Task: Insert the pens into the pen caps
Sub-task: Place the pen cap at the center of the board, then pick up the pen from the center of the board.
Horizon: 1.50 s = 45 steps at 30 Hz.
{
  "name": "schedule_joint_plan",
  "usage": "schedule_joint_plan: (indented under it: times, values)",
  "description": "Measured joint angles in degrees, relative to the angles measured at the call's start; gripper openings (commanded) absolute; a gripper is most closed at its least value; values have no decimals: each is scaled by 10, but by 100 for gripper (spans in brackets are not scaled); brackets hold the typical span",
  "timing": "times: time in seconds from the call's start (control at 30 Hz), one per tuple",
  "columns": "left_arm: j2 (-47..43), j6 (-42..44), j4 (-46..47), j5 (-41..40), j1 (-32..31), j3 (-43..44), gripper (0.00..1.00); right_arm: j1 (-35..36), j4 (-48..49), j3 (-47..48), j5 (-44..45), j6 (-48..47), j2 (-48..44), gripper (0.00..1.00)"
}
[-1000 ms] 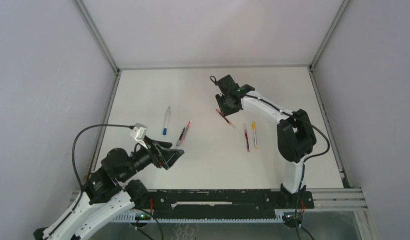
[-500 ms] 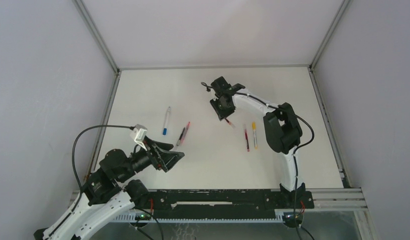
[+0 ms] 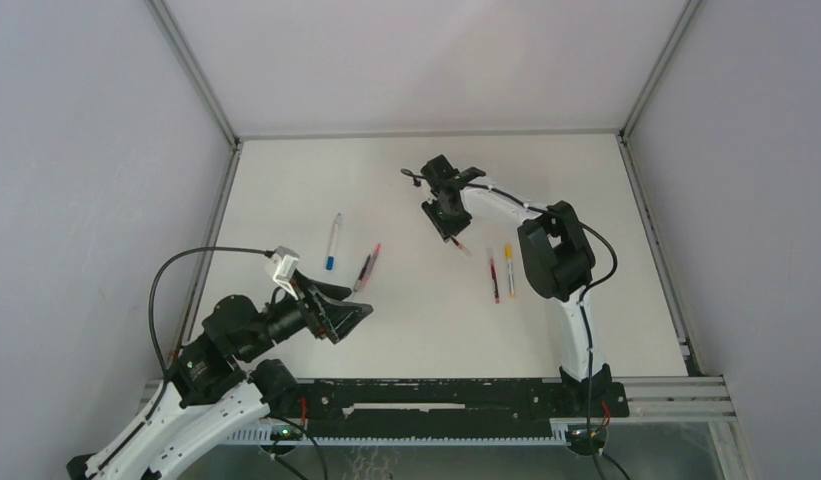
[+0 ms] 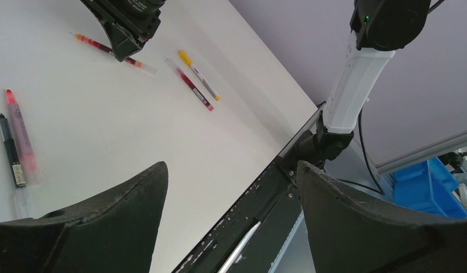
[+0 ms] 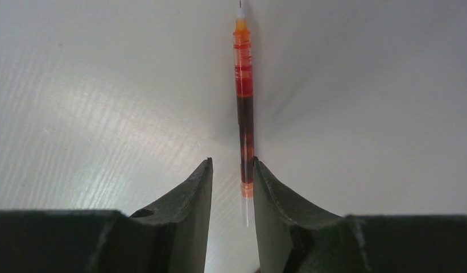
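Straddling the slim, clear-barrelled orange pen (image 5: 245, 114), which lies flat on the matte white table (image 5: 94, 85), the right gripper (image 5: 232, 166) has its tapered black fingers parted, one touching the barrel. The left gripper (image 4: 230, 170) hangs with broad curved jaws spread wide, empty.

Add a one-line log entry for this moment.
right jaws: open, straddling orange-tipped pen | left jaws: open, empty | stage: pre-grasp

White bench (image 3: 416, 335), everything lying flat.
Blue pen (image 3: 332, 241) left, black pen (image 3: 361, 272) beside pink pen (image 3: 373, 259), orange pen (image 5: 244, 102) centre, red pen (image 3: 493, 277) beside yellow pen (image 3: 509, 270).
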Motion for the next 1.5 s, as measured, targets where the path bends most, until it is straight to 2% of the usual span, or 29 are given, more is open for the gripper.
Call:
schedule_joint_plan:
  times: [0.43,0.77,1.23,1.37,1.5]
  values:
    - [2,1,4,8,0,0,86,-11,-7,0,-10,-18,12,38]
    - [2,3,4,8,0,0,86,-17,-6,-1,-13,-19,24,33]
    - [2,3,4,2,0,0,86,-17,29,-36,-24,-15,6,5]
    - [-4,-1,3,-19,0,0,86,-19,35,-63,-38,-3,-21,4]
    - [-18,-12,3,-61,0,0,88,-23,43,-106,-72,23,-100,4]
